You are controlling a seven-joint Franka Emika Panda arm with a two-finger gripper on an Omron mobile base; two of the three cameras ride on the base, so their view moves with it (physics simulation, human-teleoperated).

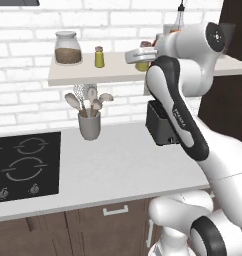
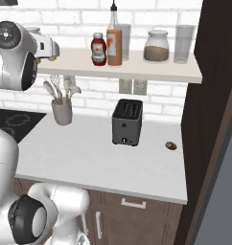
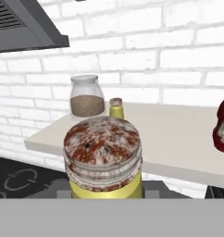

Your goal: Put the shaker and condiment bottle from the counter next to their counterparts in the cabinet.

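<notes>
The olive-yellow shaker [image 3: 103,157] with its mottled cap looms close in the hand view, and my gripper [image 1: 141,59] is shut on it, just in front of the open shelf [image 1: 93,75]. The fingertips are hidden behind it. The brighter yellow-green shaker [image 1: 99,57] [image 3: 116,109] stands on the shelf, to the left of my gripper. The tall orange bottle [image 2: 114,43] stands upright on the shelf [image 2: 137,69], touching or almost touching the red ketchup bottle [image 2: 98,49] on its left. From the right base, the gripper [image 2: 50,53] hangs at the shelf's left end.
A jar of brown grains [image 1: 68,48] stands left of the green shaker. Another jar [image 2: 156,46] and a glass [image 2: 184,44] stand further right. Below are a toaster [image 2: 127,122], a utensil holder [image 1: 89,124], a cooktop [image 1: 23,165] and a small brown item [image 2: 171,145].
</notes>
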